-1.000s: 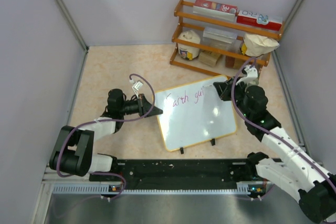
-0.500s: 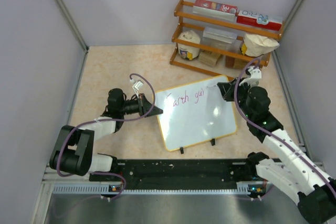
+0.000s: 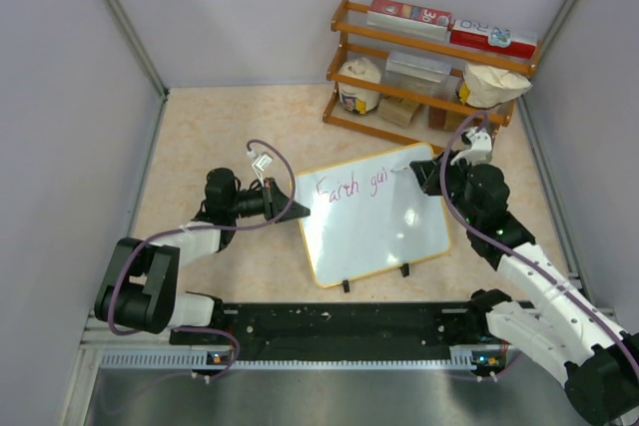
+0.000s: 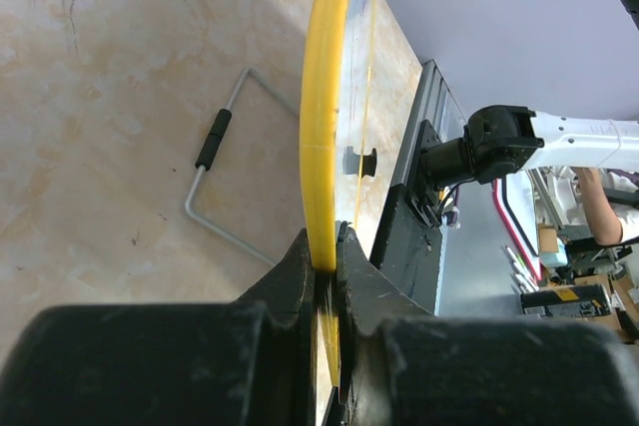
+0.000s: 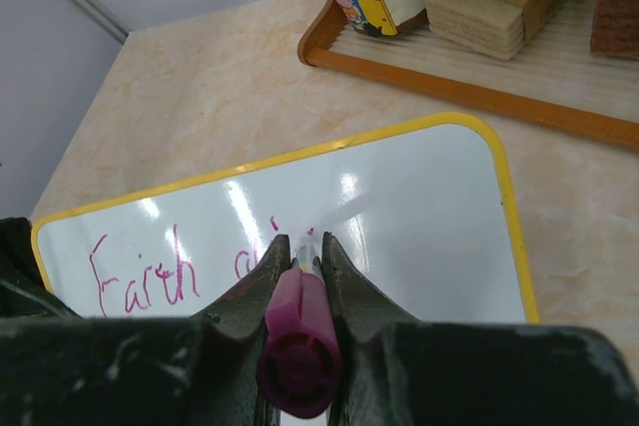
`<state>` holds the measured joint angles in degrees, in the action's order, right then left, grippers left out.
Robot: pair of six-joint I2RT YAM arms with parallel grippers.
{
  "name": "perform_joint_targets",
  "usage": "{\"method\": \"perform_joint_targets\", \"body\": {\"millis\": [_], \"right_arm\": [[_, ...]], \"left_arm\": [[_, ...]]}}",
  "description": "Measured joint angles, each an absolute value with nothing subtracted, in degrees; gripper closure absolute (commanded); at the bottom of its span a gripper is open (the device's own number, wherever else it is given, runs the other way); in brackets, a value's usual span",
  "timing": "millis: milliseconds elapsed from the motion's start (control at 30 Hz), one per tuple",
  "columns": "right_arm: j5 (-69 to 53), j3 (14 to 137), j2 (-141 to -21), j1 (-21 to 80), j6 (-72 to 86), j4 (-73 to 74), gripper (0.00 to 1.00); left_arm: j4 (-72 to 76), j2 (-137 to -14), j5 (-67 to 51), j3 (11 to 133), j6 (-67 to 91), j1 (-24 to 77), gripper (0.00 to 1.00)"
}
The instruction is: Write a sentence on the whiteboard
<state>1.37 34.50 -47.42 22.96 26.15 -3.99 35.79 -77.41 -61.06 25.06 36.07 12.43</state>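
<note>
The tabletop point(image 3: 220, 127) is pale and speckled like stone, with grey walls on three sides. A wooden shelf point(image 3: 345, 47) stands at the far right by the back wall. It holds boxes, a jar and a bag.

The whiteboard point(image 3: 374, 231) sits in the middle of the tabletop, between the two arms. It has a yellow rim and two small black feet point(image 3: 406, 269) on its near edge. The sentence point(image 3: 349, 187) is in pink along the top of the board. It reads about "Earth gui".

The left arm point(image 3: 190, 236) reaches in from the left. Its jaws are pinched tight on the yellow left edge of the board. In the left wrist view a bent grey wire point(image 4: 215, 142) with a black sleeve lies on the tabletop behind the board.

The right arm point(image 3: 519, 266) reaches to the board's far right corner. Its jaws are clamped on a pink marker point(image 5: 298, 336). The marker's tip points nearly level at the white face, right by the last pink letters.
</note>
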Motion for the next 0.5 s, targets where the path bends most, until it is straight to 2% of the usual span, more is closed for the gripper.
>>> {"method": "perform_joint_targets", "body": {"millis": [500], "right_arm": [[-1.7, 33.3, -47.3, 23.0, 26.4, -4.3, 1.0]], "left_arm": [[35.6, -77.4, -60.9, 25.1, 36.3, 12.4, 1.0]]}}
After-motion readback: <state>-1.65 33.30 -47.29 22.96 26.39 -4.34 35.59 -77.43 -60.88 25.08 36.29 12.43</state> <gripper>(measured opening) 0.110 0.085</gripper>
